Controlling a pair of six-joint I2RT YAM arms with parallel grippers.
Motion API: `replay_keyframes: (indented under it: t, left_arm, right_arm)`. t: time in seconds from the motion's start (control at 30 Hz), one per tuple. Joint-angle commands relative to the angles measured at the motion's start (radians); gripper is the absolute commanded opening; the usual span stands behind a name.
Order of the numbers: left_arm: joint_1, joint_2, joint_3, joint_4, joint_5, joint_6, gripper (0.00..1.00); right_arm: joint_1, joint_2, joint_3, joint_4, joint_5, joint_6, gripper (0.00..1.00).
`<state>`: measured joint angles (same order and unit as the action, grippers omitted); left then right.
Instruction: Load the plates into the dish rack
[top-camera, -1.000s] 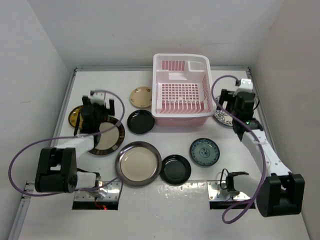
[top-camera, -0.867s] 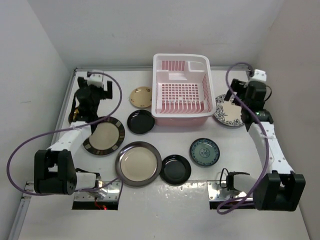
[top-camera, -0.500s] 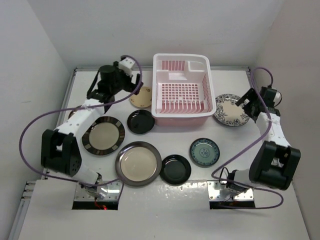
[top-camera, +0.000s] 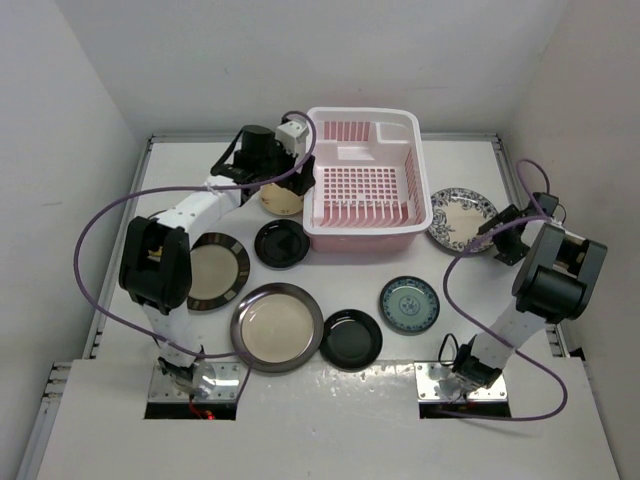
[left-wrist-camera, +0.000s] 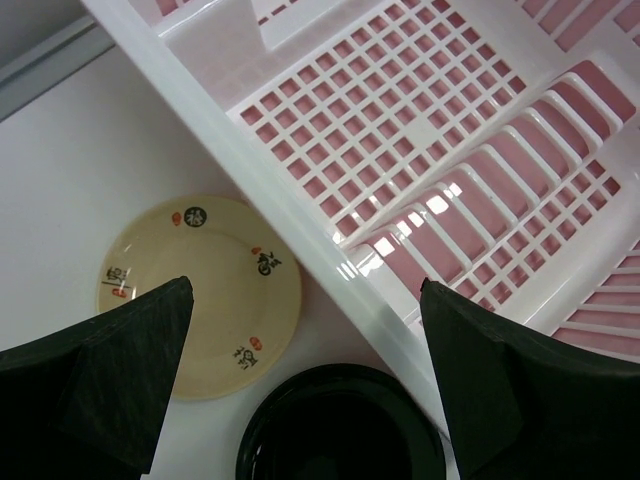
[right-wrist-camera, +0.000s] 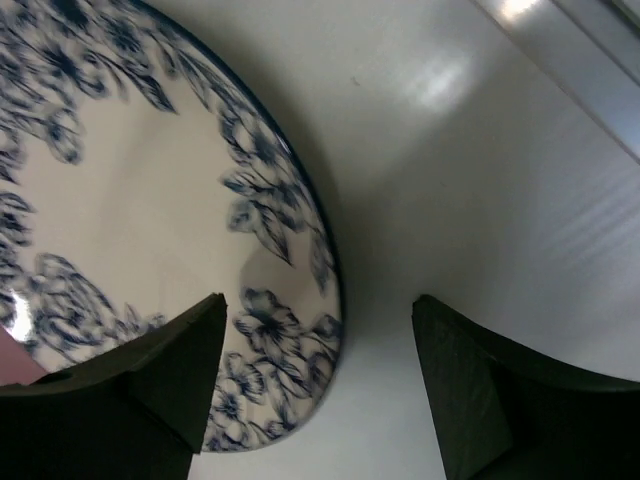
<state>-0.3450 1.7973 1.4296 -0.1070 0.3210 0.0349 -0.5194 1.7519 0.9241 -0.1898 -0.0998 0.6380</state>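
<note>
Right wrist view: right gripper (right-wrist-camera: 318, 330) is straddling the rim of the blue plate (right-wrist-camera: 120, 200), jaws apart (rack (top-camera: 362, 236) holding 0 plates); closing should be next. Meanwhile the left gripper (left-wrist-camera: 305, 290) is hovering released.

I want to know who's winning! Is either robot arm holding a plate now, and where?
Nothing is held. Both arms' jaws are open; the right ones straddle the rim of the blue-flowered plate without gripping.

Dish rack (top-camera: 365, 240) wall stands just beside the tan plate (left-wrist-camera: 200, 290).
</note>
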Motion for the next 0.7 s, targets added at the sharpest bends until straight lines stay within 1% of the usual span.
replay_keyframes:
  t: [0.0, 0.07, 0.1, 0.17, 0.2, 0.27, 0.3, 0.37, 0.4, 0.43, 0.6, 0.67]
  left_arm:
    - [-0.012, 0.026, 0.046, -0.008, 0.018, -0.036, 1.0]
    - [-0.012, 0.039, 0.055, -0.008, 0.018, -0.036, 1.0]
    - [-0.012, 0.049, 0.055, -0.008, 0.009, -0.036, 1.0]
    - [-0.012, 0.05, 0.064, -0.008, 0.009, -0.036, 1.0]
    - [-0.012, 0.05, 0.065, -0.008, 0.009, -0.027, 1.0]
    - [-0.012, 0.059, 0.065, -0.008, 0.009, -0.015, 1.0]
    - [-0.012, 0.059, 0.065, -0.008, 0.009, -0.004, 1.0]
    - [-0.021, 0.059, 0.065, -0.017, -0.003, 0.008, 1.0]
    - [-0.022, 0.059, 0.065, -0.017, -0.003, 0.008, 1.0]
    - [-0.022, 0.059, 0.065, -0.017, -0.003, 0.008, 1.0]
    - [-0.022, 0.059, 0.065, -0.017, -0.003, 0.028, 1.0]
    - [-0.022, 0.059, 0.065, -0.017, -0.003, 0.039, 1.0]
  right_arm:
    - [-0.016, 0.057, 0.061, 0.05, -0.058, 0.009, 0.74]
    - [-0.028, 0.087, 0.059, 0.067, -0.104, 0.008, 0.69]
    - [-0.033, 0.093, 0.055, 0.085, -0.115, 0.008, 0.61]
    - [-0.043, 0.112, 0.052, 0.104, -0.155, 0.008, 0.52]
    - [-0.045, 0.115, 0.044, 0.121, -0.164, 0.008, 0.42]
    - [-0.056, 0.123, 0.038, 0.13, -0.179, 0.0, 0.33]
    - [-0.062, 0.123, 0.035, 0.136, -0.182, -0.007, 0.24]
    - [-0.077, 0.123, 0.035, 0.133, -0.211, -0.026, 0.15]
    - [-0.082, 0.121, 0.035, 0.133, -0.216, -0.049, 0.02]
    - [-0.082, 0.118, 0.039, 0.128, -0.225, -0.054, 0.0]
    - [-0.076, 0.08, 0.055, 0.107, -0.227, -0.109, 0.0]
    - [-0.051, 0.045, 0.053, 0.089, -0.18, -0.121, 0.0]
